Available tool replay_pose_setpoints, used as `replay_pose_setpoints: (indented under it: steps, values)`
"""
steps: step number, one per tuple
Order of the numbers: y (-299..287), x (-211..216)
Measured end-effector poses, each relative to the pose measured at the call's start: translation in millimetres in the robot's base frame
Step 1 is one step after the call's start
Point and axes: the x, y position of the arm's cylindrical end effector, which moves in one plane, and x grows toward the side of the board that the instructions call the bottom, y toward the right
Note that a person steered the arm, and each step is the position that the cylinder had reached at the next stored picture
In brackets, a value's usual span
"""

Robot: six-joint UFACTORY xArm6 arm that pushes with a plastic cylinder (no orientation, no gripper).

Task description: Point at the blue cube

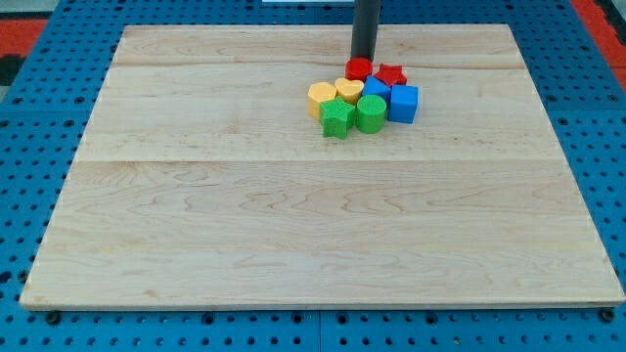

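The blue cube [403,103] sits on the wooden board [293,215] at the right end of a tight cluster of blocks near the view's top centre. My tip [363,60] is the lower end of the dark rod, just above the red cylinder [359,68] at the cluster's top, up and to the left of the blue cube and apart from it. A second blue block [377,89] lies between the red cylinder and the blue cube.
The cluster also holds a red star [391,74], a yellow heart [348,90], an orange-yellow hexagon [321,98], a green cylinder [370,113] and a green star [336,118]. A blue perforated table [39,147] surrounds the board.
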Motion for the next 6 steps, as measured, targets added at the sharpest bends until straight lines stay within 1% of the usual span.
replay_pose_setpoints:
  steps: [1,2,3,4,5,6]
  values:
    - [-8,12]
    - [-2,8]
    - [48,1]
    - [128,19]
    - [111,66]
    - [78,52]
